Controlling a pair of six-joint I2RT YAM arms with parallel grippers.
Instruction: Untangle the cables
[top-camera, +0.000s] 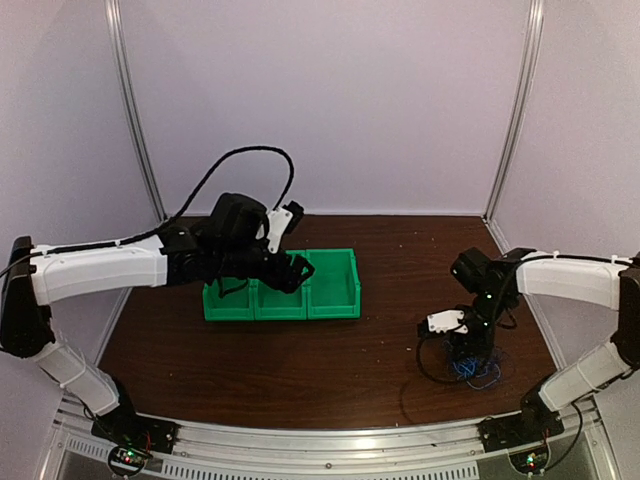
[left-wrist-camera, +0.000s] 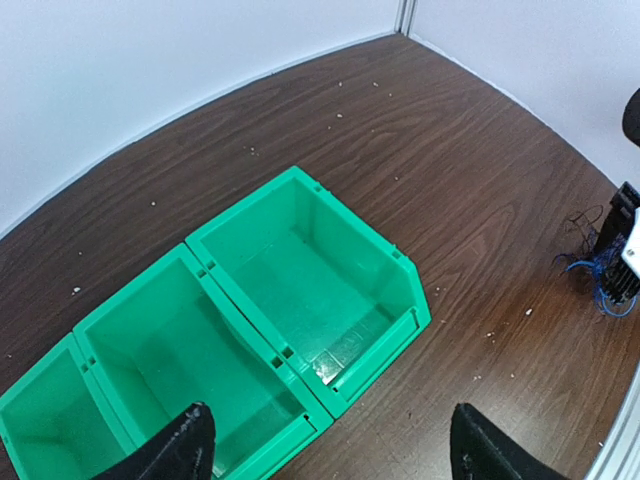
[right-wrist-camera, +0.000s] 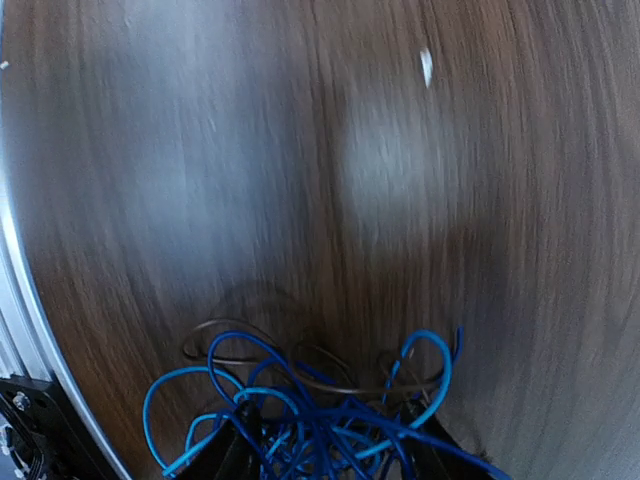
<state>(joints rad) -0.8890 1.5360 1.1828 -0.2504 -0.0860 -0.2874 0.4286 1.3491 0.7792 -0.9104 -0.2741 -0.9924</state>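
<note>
The cables (top-camera: 472, 369) lie in a tangle on the brown table at the right front: several light and dark blue wires and thin dark ones. My right gripper (top-camera: 468, 350) points down onto the tangle. In the right wrist view the blue and dark wires (right-wrist-camera: 300, 385) lie between and in front of its fingers (right-wrist-camera: 228, 450); the gripper (right-wrist-camera: 335, 455) is closing on them. My left gripper (top-camera: 295, 272) hovers over the green bins, open and empty (left-wrist-camera: 330, 450). The tangle also shows far right in the left wrist view (left-wrist-camera: 603, 278).
Three joined green bins (top-camera: 335, 300) stand at the table's middle left, all empty in the left wrist view (left-wrist-camera: 300, 180). A metal rail (top-camera: 320, 440) runs along the near edge, close to the tangle. White walls enclose the back and sides.
</note>
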